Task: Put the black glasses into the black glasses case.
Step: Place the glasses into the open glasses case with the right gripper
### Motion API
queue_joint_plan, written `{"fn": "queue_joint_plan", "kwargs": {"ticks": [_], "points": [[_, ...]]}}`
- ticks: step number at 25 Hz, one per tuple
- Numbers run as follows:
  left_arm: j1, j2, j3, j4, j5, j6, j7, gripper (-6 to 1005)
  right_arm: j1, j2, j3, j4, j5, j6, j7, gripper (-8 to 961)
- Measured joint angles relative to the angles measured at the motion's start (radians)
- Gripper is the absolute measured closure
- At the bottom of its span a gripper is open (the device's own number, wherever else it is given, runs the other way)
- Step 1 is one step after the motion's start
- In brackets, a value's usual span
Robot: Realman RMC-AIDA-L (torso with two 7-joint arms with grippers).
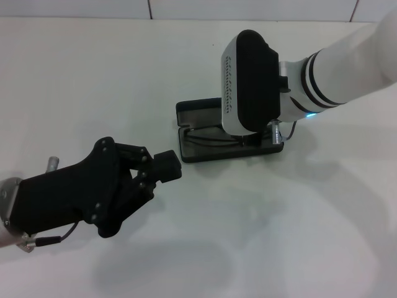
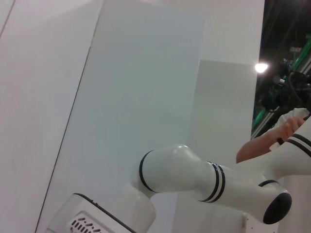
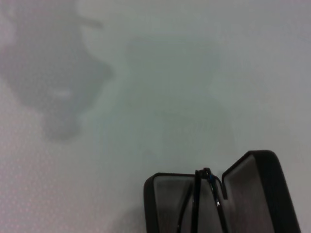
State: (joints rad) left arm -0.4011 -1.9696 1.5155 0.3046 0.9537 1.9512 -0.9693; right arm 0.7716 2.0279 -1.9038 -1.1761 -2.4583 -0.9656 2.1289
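Glasses: black glasses (image 3: 201,204) already lie in the open black glasses case (image 1: 201,146).
Right end effector (image 1: 248,84): over your case; grip state cannot be told.
Left end effector (image 1: 152,174): near-left, narrow, empty.

White table (image 1: 93,81) — tiled wall (image 1: 186,7) behind, person's arm (image 2: 265,141) beyond.

A white robot arm (image 2: 194,177) crosses before pale wall panels (image 2: 136,87); perhaps a person's hand (image 2: 286,127) behind.
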Motion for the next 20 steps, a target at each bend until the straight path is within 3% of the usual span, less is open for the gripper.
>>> {"fn": "queue_joint_plan", "kwargs": {"ticks": [20], "points": [[-0.005,-0.005,-0.023,-0.011,0.004,-0.009,-0.002,948,0.001,0.0,-0.011,0.01,-0.038,0.017,-0.009,896]]}}
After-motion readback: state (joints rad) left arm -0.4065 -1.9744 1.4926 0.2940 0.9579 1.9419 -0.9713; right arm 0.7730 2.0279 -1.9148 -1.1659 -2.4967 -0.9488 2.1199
